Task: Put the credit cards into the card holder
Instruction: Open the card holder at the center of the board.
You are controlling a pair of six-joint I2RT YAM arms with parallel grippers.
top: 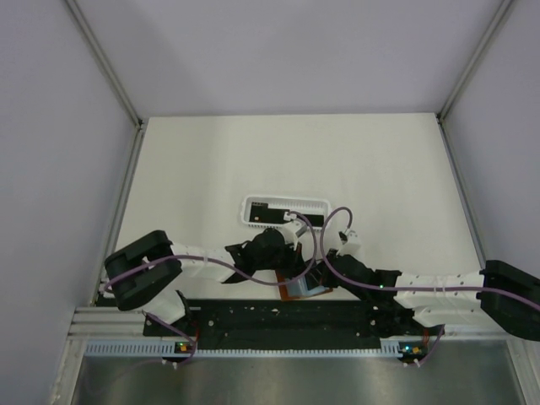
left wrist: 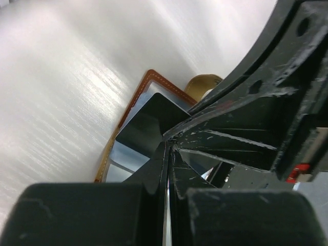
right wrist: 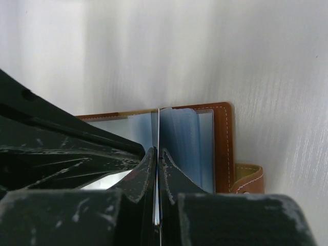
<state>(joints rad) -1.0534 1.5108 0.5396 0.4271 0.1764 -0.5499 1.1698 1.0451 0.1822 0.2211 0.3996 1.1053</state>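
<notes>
Both arms crowded the open card holder [top: 297,292], which lay flat on the table [top: 380,169] by the near edge, btwn the two wrists. Left gripper [left wrist: 168,147], jaws closed to a sliver, pinched a black credit card [left wrist: 146,128] by one corner, its free end over the bluish pockets. Right gripper [right wrist: 156,152], likewise all but shut, nipped a thin pocket leaf [right wrist: 159,120] and stood it upright. More cards [top: 268,211] sat in the white basket [top: 246,218] further back. Judged approx. mid-insertion: the card's leading edge needed squaring w/ the pocket mouth, kept low, then slid in slowly while the right side held the leaf apart w/o lifting the holder.
</notes>
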